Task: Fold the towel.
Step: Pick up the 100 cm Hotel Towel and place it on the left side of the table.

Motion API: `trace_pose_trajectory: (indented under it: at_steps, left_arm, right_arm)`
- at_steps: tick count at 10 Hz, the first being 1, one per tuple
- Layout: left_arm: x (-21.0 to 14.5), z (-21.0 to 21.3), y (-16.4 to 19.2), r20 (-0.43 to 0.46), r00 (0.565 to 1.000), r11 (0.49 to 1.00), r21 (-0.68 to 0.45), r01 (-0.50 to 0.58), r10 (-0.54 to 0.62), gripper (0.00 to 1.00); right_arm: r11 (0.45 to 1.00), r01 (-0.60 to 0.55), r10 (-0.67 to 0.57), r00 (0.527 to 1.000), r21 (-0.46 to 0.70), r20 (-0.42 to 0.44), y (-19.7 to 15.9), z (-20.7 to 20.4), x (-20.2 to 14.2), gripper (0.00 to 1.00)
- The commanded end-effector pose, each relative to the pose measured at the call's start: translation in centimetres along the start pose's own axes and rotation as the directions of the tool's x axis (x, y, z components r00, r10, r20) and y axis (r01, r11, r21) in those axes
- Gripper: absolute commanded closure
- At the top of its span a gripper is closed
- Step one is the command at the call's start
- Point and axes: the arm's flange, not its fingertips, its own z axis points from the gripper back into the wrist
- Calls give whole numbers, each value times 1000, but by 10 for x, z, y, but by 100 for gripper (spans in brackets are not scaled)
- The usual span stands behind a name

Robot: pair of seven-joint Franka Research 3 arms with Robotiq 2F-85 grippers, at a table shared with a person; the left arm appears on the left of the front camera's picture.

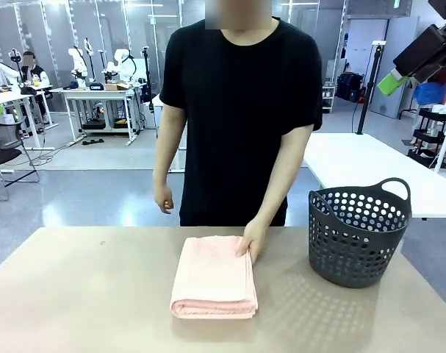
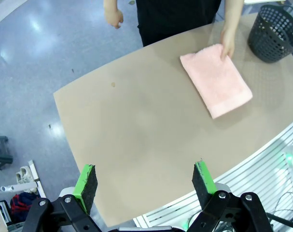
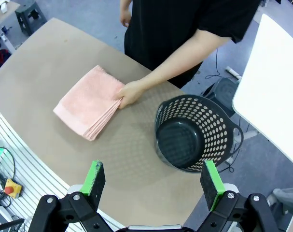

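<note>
One folded towel (image 1: 214, 278) and one basket (image 1: 358, 235) on the bench (image 1: 83, 294), with the person's hand (image 1: 252, 243) touching the towel. The left hand (image 2: 144, 181) and right hand (image 3: 154, 180) are both wide open, holding nothing.

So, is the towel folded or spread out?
Folded: the towel lies as a compact rectangle, stacked layers showing along one edge, a person's hand on its corner.

**Q:** Tally, cloth items?
**A:** I count one towel (image 1: 214, 278), on one table (image 1: 76, 294).
**Q:** Containers?
**A:** One basket (image 1: 358, 235).
**Q:** People?
**A:** One person (image 1: 237, 110) at my table, with two hands: first hand (image 1: 252, 244), second hand (image 1: 164, 198).
**Q:** Your own claws?
**A:** Two: my left gripper (image 2: 145, 181) and my right gripper (image 3: 153, 179). Two green pads (image 2: 86, 181) on each, four in all.
</note>
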Motion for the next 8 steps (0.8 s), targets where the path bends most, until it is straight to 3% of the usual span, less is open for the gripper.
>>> trace_pose_trajectory:
  at_steps: [1, 8]
  left_arm:
    - [2, 3, 1, -4, 1000, 1000, -1, -8, 8, 0]
    - [2, 3, 1, -4, 1000, 1000, -1, -8, 8, 0]
  right_arm:
    - [1000, 7, -7, 1000, 0, 0, -2, 0, 1, 0]
    - [1000, 7, -7, 1000, 0, 0, -2, 0, 1, 0]
